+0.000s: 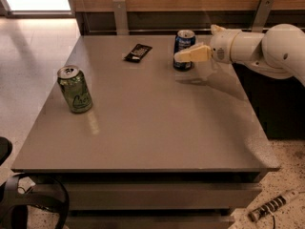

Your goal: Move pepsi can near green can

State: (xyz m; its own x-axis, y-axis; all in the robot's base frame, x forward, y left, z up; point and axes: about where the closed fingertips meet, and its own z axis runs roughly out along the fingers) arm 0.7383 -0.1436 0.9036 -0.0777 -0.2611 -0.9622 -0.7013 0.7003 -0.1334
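Start at the left of the desk [157,128]. The green can [75,90] stands upright near the left edge, with bare surface all round it. Moving right, a flat black packet [138,52] lies near the back edge, well apart from the green can. Just right of that packet stands the pepsi can [184,41], upright and close to the back edge. Most of the desk's width lies between it and the green can, so the thing you have to move sits far from its goal.

At the pepsi can you find the claw [190,55]. Its cream tip lies across the front of the can's lower half, and the white arm [267,49] runs off to the right edge of the view. From this angle you cannot tell whether the claw is wide, narrow or gripping the can, because whatever is behind the can is hidden. The can's base appears to rest on the desk, not lifted.

As I judge it, you are at the can, either still closing in on it or already taking hold, and none of the carry is done. What is left for you is to make sure the can is secured and bring it leftward and forward across the desk, clear of the packet. Then set it upright just beside the green can without knocking that one over.
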